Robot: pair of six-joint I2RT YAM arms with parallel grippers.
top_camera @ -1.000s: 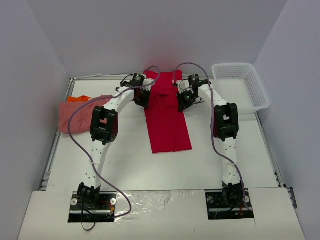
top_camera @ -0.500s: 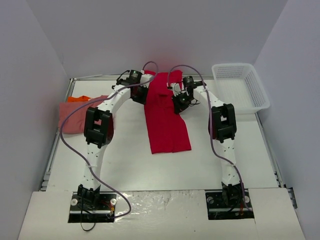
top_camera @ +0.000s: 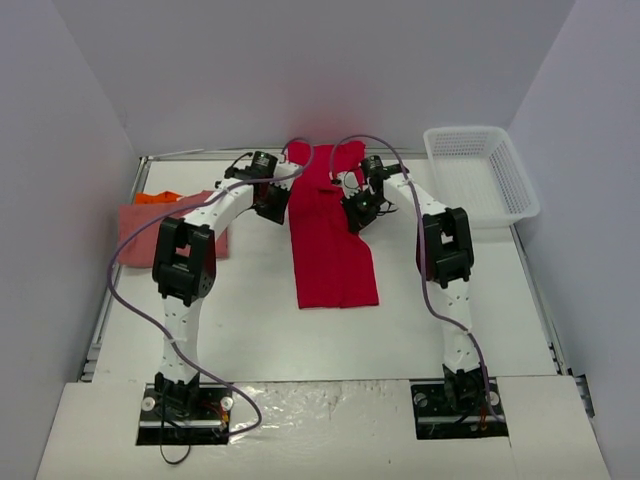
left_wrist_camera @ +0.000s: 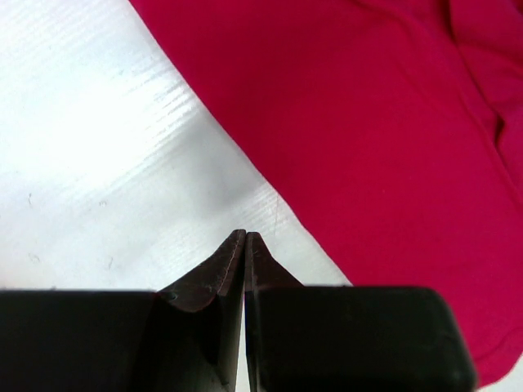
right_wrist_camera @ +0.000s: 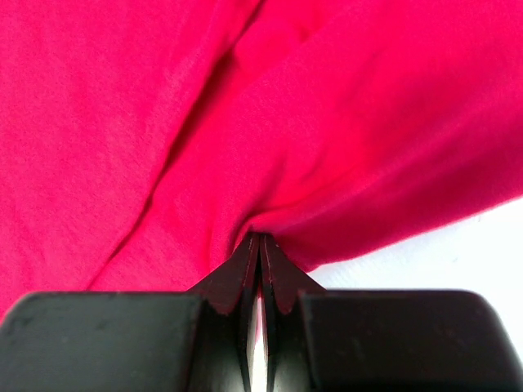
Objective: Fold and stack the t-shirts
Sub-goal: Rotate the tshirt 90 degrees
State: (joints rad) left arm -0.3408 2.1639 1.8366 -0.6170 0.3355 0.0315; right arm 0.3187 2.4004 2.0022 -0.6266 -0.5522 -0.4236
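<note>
Task thing: a bright red cloth t-shirt (top_camera: 335, 260) is laid as a long narrow strip in the middle of the white worktop (top_camera: 300, 340); its far end is seen bunched and raised between the two arms, while its near end lies flat.
Long axis: the strip runs from the far side of the worktop towards the arm bases, only slightly slanted; a fold of the far end over the near end would be carried along this line.
Right end effector (right_wrist_camera: 258, 238): it is clenched on a pinch of the red cloth at the strip's right edge near the far end; folds are seen gathering into its tips.
Left end effector (left_wrist_camera: 245, 235): it is clenched; its tips are seen over bare worktop with no cloth between them; the red edge lies just beside it, ahead and to its right.
Deciding relation: both arms are placed at the far end, one on each long edge, but only the right edge is judged held; the left edge would have to be taken before an even fold can be drawn.
Other shirts: a salmon pink cloth t-shirt (top_camera: 140, 225) and an orange cloth t-shirt (top_camera: 158, 198) are lying at the left edge, close together.
Bystander: a white plastic mesh basket (top_camera: 470, 131) is set at the far right.
</note>
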